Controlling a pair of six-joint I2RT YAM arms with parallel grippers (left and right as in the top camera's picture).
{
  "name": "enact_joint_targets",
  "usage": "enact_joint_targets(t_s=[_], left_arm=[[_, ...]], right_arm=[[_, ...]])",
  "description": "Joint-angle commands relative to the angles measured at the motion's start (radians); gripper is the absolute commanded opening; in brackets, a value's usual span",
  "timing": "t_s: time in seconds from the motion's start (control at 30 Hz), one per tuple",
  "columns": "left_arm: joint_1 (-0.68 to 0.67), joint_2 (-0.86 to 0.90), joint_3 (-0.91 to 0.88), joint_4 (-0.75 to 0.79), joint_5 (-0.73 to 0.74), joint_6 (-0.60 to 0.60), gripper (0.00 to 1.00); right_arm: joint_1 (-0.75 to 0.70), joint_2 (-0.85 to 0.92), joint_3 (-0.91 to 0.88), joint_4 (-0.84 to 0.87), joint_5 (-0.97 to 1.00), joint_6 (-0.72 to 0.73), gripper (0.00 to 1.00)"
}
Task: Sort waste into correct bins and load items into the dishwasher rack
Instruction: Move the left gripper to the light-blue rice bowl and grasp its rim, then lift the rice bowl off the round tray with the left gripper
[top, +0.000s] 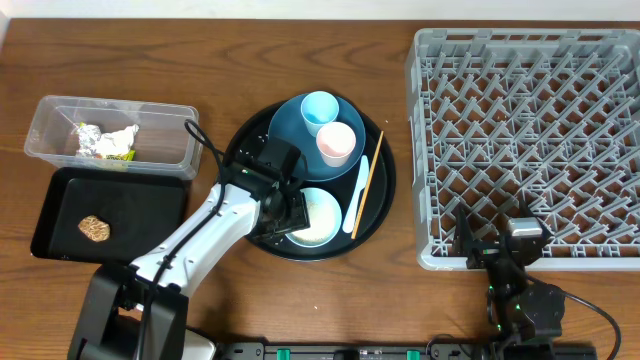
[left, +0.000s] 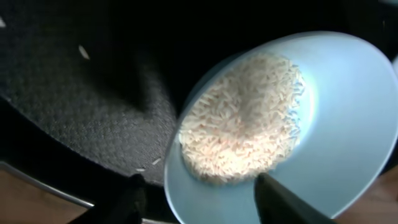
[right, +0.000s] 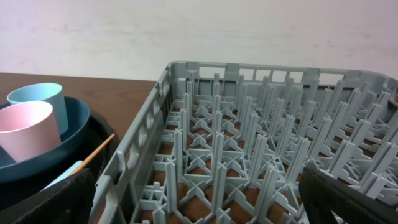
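On the wooden table (top: 200, 50), tissue (top: 122, 138) and snack wrapper (top: 90, 140) are binned, and the biscuit lump (top: 94, 228) is on a small tray, left of the round black tray (top: 385, 190), where the left gripper (left: 200, 183), jaws spread, straddles the rice-filled bowl (left: 348, 112) at its rim; the dishwasher rack (top: 430, 120) right of it holds nothing, right gripper (right: 199, 186) spread.

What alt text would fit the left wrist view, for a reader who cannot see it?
A light blue bowl heaped with white rice fills the right side, on a black tray with a few stray grains. The left gripper straddles its near rim, one dark finger on each side.
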Motion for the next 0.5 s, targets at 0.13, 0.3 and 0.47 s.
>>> enact_joint_targets(t_s=[0.13, 0.3, 0.47], left_arm=[[0.000, 0.004, -0.007, -0.002, -0.073, -0.004, 0.41], [0.000, 0.004, -0.019, 0.008, -0.107, -0.005, 0.40], [0.000, 0.004, -0.053, 0.051, -0.107, -0.005, 0.40]], right_arm=[[0.006, -0.005, -0.001, -0.005, 0.011, -0.008, 0.99], [0.006, -0.005, -0.001, -0.005, 0.011, -0.008, 0.99], [0.006, -0.005, -0.001, -0.005, 0.011, -0.008, 0.99]])
